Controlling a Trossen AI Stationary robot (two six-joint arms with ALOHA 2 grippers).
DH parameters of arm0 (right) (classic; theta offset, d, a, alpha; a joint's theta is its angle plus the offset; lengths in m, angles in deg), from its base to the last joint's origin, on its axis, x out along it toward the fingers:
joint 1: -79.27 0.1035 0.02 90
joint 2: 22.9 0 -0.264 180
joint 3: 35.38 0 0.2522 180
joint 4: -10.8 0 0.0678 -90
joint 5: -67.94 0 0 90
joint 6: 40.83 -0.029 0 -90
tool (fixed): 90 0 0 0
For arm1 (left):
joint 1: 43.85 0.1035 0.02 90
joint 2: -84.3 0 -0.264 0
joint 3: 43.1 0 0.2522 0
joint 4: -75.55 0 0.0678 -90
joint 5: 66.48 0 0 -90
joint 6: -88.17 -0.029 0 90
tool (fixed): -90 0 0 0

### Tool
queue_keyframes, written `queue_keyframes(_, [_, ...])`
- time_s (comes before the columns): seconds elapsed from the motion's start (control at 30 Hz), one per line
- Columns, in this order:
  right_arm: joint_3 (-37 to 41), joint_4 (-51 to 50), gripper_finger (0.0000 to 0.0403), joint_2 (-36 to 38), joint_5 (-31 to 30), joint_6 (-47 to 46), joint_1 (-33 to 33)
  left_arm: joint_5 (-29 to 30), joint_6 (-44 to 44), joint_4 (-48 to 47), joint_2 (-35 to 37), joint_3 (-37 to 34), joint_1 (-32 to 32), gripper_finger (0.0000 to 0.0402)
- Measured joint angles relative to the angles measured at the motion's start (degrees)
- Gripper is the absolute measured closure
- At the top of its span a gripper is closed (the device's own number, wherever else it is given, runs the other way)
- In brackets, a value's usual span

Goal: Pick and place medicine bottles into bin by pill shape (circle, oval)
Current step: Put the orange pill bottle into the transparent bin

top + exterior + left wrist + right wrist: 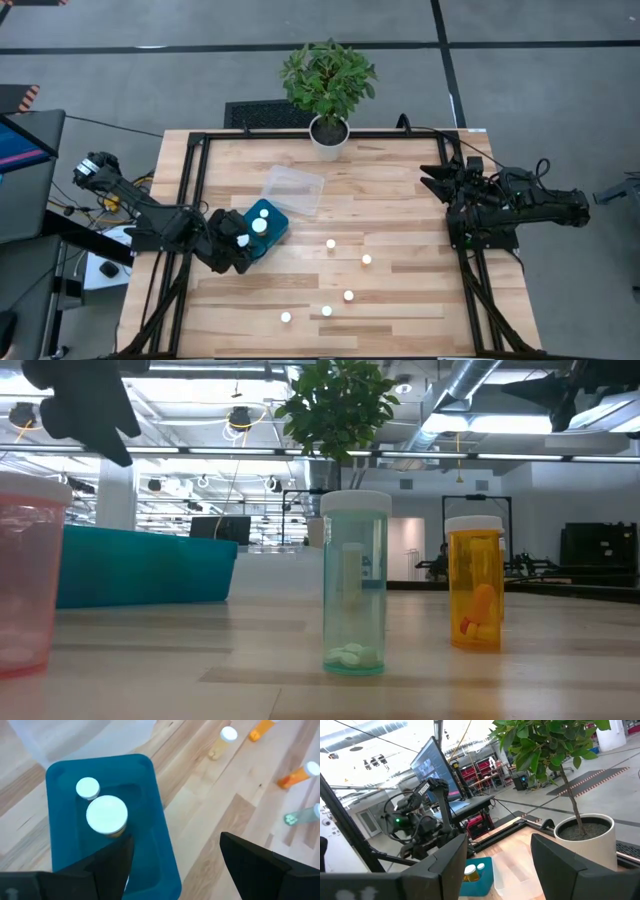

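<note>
A teal bin (270, 225) sits left of centre on the table and holds three white-capped medicine bottles (106, 814), (88, 788). My left gripper (238, 250) hangs open and empty over the bin's near-left end (175, 845). Several more bottles stand upright on the wood: (331, 243), (367, 259), (349, 295), (326, 311), (286, 317). The low view shows a teal one (355, 585), an orange one (475, 588) and a pink one (28, 580). My right gripper (432, 180) waits open at the table's right edge (497, 850).
A clear plastic bin (293, 188) lies just beyond the teal bin. A potted plant in a white pot (328, 135) stands at the far edge. Black frame rails (190, 200) run along the table's left and right sides.
</note>
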Motion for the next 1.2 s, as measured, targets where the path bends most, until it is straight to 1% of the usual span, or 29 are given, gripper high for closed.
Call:
queue_keyframes(0.33, [0.00, -0.44, 0.0177, 0.00, 0.00, -0.02, 0.00, -0.70, 2.81, 2.77, 0.15, 0.37, 0.00, 0.0113])
queue_keyframes(0.43, [0.00, -0.74, 0.0177, 0.00, 0.00, -0.02, 0.00, -1.68, 2.83, 6.60, 0.17, 0.37, 0.06, 0.0113])
queue_keyframes(0.57, [-0.02, -3.70, 0.0177, -0.02, 0.00, -0.04, 0.00, -4.32, 0.93, 12.51, 0.17, 0.37, 0.04, 0.0113])
queue_keyframes(0.63, [-0.02, -4.93, 0.0177, -0.02, 0.00, -0.42, 0.00, -4.55, 0.54, 15.55, 0.15, 0.37, 0.08, 0.0113])
queue_keyframes(0.73, [-0.02, -6.45, 0.0177, -0.36, 0.49, -3.32, 0.00, -4.53, 0.41, 20.71, 0.13, 0.37, 0.54, 0.0113])
queue_keyframes(0.8, [-0.02, -7.32, 0.0177, -1.23, 2.18, -3.67, 0.04, -3.69, -1.45, 24.70, 0.12, 0.37, 0.98, 0.0113])
queue_keyframes(0.9, [-0.02, -7.15, 0.0177, -4.06, 5.31, -3.67, 0.05, -2.31, -6.98, 31.92, 0.11, 0.37, 2.07, 0.0113])
queue_keyframes(1.0, [-0.02, -5.97, 0.0177, -7.70, 6.33, -4.19, 0.06, -2.33, -11.95, 38.70, 0.11, 0.37, 3.45, 0.0113])
queue_keyframes(1.2, [-0.02, 1.65, 0.0177, -16.46, 9.22, -6.05, 1.45, -8.99, -18.88, 52.44, 0.11, 0.37, 4.05, 0.0113])
